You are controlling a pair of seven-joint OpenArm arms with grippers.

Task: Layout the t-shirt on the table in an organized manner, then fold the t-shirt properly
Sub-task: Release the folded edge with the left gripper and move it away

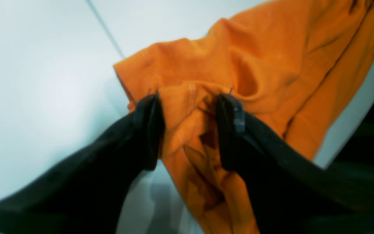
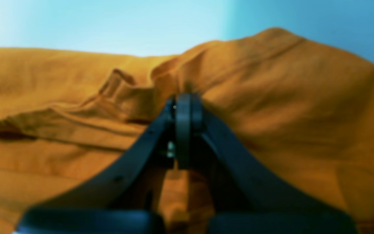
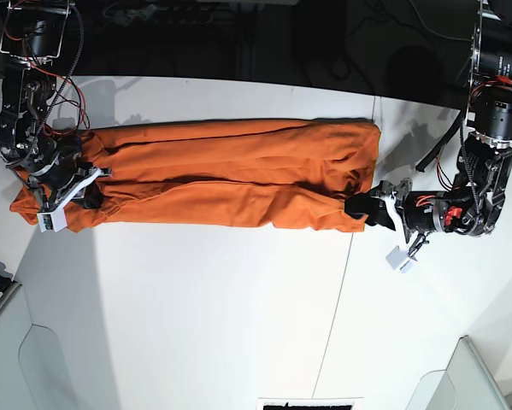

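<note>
The orange t-shirt (image 3: 230, 171) lies stretched in a long, loosely folded band across the far half of the white table (image 3: 196, 316). My left gripper (image 3: 358, 207) is at its right end. In the left wrist view the left gripper (image 1: 190, 97) is open, its fingers (image 1: 151, 130) straddling a bunched hem of the t-shirt (image 1: 271, 65) without pinching it. My right gripper (image 3: 76, 184) is at the band's left end. Up close the right gripper (image 2: 183, 100) is shut on a fold of the t-shirt (image 2: 271, 97), and wrinkles run toward its tips.
A thin dark seam (image 3: 350, 256) crosses the table from far to near, just by the shirt's right end. The table's edge (image 1: 346, 130) shows close beside the cloth in the left wrist view. Grey fixtures sit at the near left (image 3: 3, 303) and near right (image 3: 469, 376) corners.
</note>
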